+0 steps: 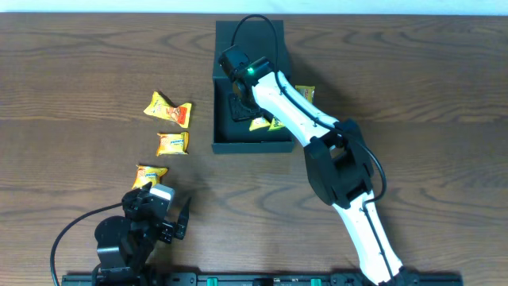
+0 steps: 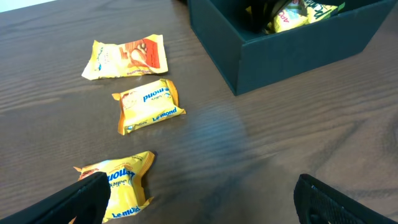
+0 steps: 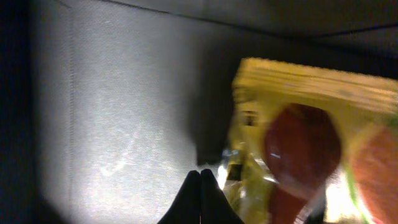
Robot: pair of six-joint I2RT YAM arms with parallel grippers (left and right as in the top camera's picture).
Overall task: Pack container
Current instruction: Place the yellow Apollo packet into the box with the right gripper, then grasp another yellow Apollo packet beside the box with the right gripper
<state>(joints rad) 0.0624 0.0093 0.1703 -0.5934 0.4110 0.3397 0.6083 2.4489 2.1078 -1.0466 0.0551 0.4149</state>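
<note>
The dark teal container [image 1: 251,146] stands open at the middle back of the table; it also shows in the left wrist view [image 2: 292,53]. My right gripper [image 1: 238,106] reaches down inside it. Its jaws [image 3: 200,186] are shut with nothing between them, just left of a yellow snack packet [image 3: 305,143] on the box floor. Yellow packets [image 1: 266,123] lie inside the box. My left gripper [image 1: 163,216] is open and low over the table at the front left [image 2: 199,186]. Its left finger is beside the nearest loose packet [image 2: 121,183].
Three loose yellow packets lie left of the box: a far one [image 1: 168,110] [image 2: 127,57], a middle one [image 1: 172,144] [image 2: 149,106] and the near one [image 1: 149,175]. Another packet [image 1: 304,93] shows at the box's right wall. The right arm crosses over the box's right side.
</note>
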